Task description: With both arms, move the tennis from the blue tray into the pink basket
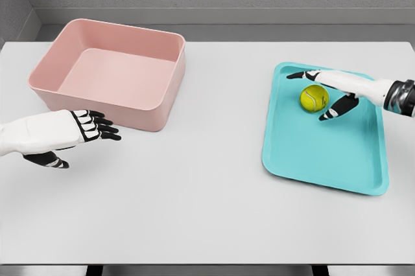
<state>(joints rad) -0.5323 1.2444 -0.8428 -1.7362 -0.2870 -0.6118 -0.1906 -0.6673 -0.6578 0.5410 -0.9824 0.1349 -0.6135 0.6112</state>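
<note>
While the small yellow-green felt tennis ball point(314, 98) sits in the far part of the shallow turquoise plastic tray point(324, 153) at the right of the white worktop point(207, 192), the right robot hand point(327, 94) reaches in over it, fingers spread wide, with the fingers extended beyond the ball and the thumb on its near right side, holding nothing as yet. Whether any finger touches the ball cannot be told. The ball is likely light and springy, with a fuzzy cover that should grip well, though being round it may roll off across the smooth tray if nudged; a hold across its middle, fingers against thumb, looks the safest. The tray carries nothing else. At the far left, the deep pink rectangular plastic basket point(162, 104) stands empty, well apart from the tray. The left robot hand point(91, 127) hovers just near of the basket's front wall, fingers extended and relaxed, holding nothing.
</note>
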